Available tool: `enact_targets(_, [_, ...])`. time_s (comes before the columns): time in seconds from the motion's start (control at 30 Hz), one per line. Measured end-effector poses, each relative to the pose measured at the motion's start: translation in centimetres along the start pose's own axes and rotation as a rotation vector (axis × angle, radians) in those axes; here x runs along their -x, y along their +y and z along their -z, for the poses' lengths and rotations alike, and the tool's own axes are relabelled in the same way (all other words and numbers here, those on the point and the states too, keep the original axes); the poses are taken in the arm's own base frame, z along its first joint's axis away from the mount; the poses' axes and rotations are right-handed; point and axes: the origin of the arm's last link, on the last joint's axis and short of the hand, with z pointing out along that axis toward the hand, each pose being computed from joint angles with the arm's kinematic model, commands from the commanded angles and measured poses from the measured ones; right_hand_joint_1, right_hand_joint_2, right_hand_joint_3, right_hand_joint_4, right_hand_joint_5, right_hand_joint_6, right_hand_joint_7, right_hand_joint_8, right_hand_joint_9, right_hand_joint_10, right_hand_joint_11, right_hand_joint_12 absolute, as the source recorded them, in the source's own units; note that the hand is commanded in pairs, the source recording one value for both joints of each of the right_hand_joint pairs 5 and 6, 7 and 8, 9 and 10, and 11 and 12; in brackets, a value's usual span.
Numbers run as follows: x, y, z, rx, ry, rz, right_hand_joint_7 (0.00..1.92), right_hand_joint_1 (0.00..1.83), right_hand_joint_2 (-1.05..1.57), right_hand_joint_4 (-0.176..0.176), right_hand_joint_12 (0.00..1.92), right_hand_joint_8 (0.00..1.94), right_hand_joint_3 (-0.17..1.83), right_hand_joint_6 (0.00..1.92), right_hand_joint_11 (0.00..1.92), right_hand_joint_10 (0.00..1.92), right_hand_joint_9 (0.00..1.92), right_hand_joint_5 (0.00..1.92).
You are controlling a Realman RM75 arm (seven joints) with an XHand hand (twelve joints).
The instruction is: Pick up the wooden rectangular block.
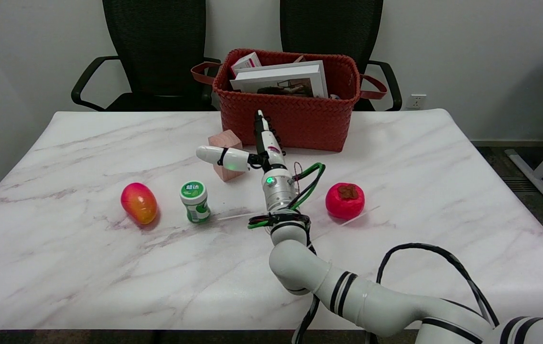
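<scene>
- The wooden block [224, 142] sits on the counter [85, 258], under and between the right hand's [252, 155] spread thumb and fingers.
- Contact seems absent, though overlap obscures it.

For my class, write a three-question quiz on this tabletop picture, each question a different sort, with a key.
1. True or false: the robot hand already holds the wooden block clear of the table.
2. Which thing lies nearest the table's left edge? A) red fruit B) mango C) green-capped bottle
3. Fill in: behind the block stands a red woven ____ holding books.

Key
1. False: the hand is open beside the block, which sits on the table.
2. B
3. basket
</scene>
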Motion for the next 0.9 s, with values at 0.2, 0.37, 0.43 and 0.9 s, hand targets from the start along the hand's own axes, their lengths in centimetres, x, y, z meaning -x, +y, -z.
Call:
enact_targets(0.2, [0.3,0.5,-0.4,0.013,-0.015,-0.003,0.15,0.87,0.37,0.0,0.0,0.15,-0.1,0.0,0.0,0.19,0.19,0.0])
enact_targets(0.37, [0.5,0.9,-0.7,0.024,-0.026,-0.007,0.16,0.87,0.37,0.0,0.0,0.16,-0.1,0.0,0.0,0.2,0.2,0.0])
enact_targets(0.43, [0.6,1.0,-0.8,0.029,-0.03,-0.007,0.15,0.87,0.38,0.0,0.0,0.15,-0.1,0.0,0.0,0.19,0.19,0.0])
enact_targets(0.9, [1.0,2.0,-1.8,0.061,-0.061,-0.005,0.14,0.85,0.4,0.0,0.0,0.14,-0.09,0.0,0.0,0.17,0.17,0.0])
